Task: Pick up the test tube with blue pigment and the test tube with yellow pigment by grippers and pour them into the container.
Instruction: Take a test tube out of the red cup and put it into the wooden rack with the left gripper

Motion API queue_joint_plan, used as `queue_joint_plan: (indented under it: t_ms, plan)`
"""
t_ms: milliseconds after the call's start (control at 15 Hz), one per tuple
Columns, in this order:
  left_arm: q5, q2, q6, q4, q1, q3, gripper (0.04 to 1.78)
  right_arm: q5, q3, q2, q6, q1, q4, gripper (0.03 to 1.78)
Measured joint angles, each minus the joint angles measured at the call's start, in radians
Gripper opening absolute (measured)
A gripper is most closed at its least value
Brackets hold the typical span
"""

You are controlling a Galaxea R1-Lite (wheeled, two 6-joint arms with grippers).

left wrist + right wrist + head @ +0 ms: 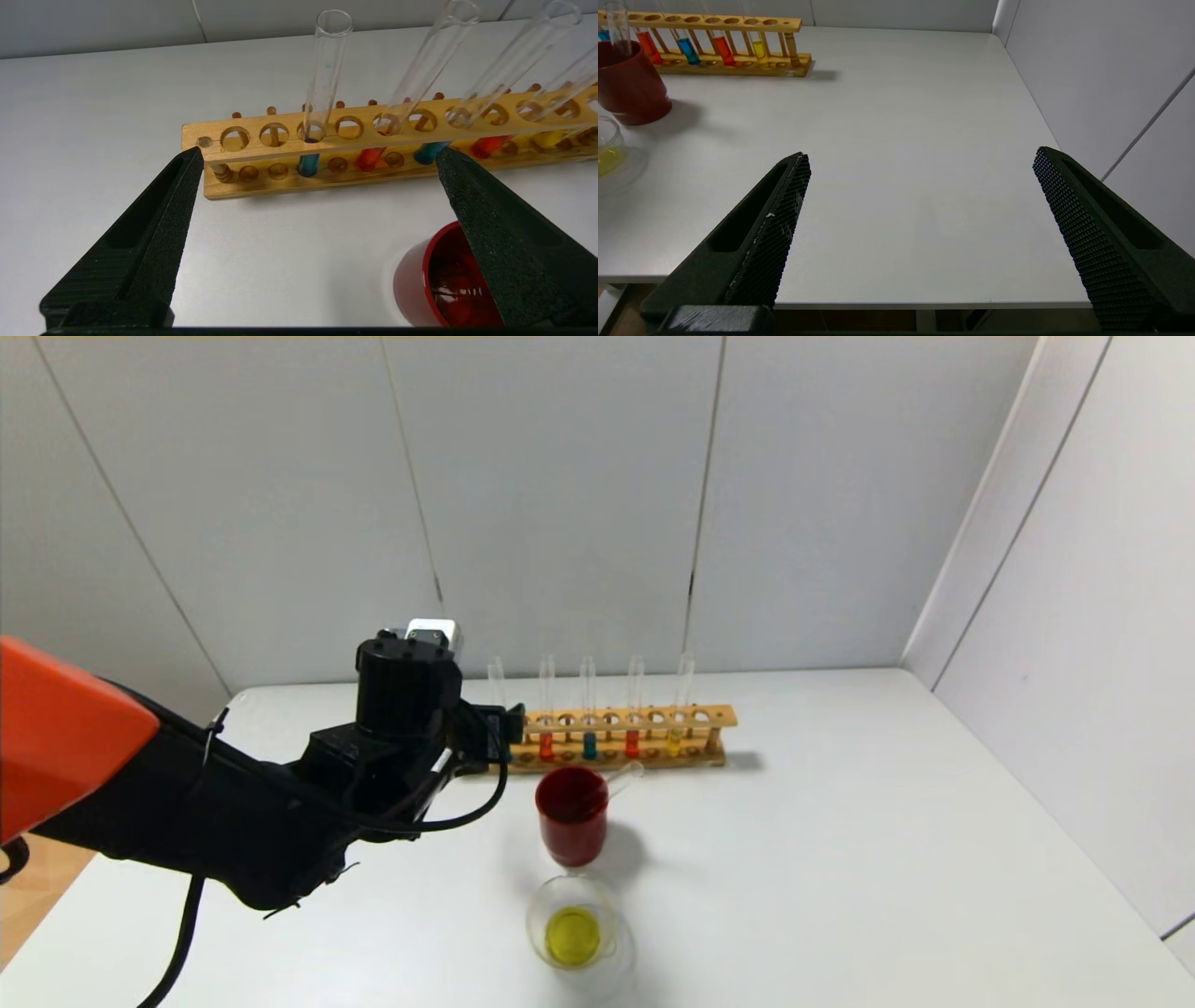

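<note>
head view shows no brand, label or writing that can be read on anything. the left gripper (317, 156), black with a thick cylindrical wrist on an orange-and-black arm, hangs over the white table (840, 859) at the left end of the wooden rack (289, 182), its jaws spread wide and holding nothing, one fingertip near the rack's end and the other in front of the rack above the red cup (571, 826). the test tube with blue pigment (322, 93) is a slim clear glass tube standing upright in a hole near that end, a short teal-blue column at its round bottom; a second blue tube (588, 709) stands farther along, between two orange-red tubes (546, 709). a clear empty tube (624, 777) leans out of the red cup. the container (571, 922), a low round clear glass dish, sits just in front of the cup and holds a pool of yellow liquid. a tube with yellow liquid (680, 705) stands toward the rack's right end. the right gripper (920, 161) is over the near right part of the table, well apart from the rack, its jaws wide and empty
</note>
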Motion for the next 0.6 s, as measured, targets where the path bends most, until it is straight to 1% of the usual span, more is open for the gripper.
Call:
queue_joint_plan:
  t_ms: [267, 400, 600]
  plan:
    - [-0.037, 0.056, -0.004, -0.014, 0.044, -0.023, 1.75, 0.000, 0.000, 0.000, 0.000, 0.000, 0.000, 1.74]
    - [-0.047, 0.087, 0.001, -0.048, 0.049, -0.046, 1.75, 0.000, 0.000, 0.000, 0.000, 0.000, 0.000, 1.74]
    - [-0.049, 0.136, 0.001, -0.053, 0.051, -0.099, 1.75, 0.000, 0.000, 0.000, 0.000, 0.000, 0.000, 1.74]
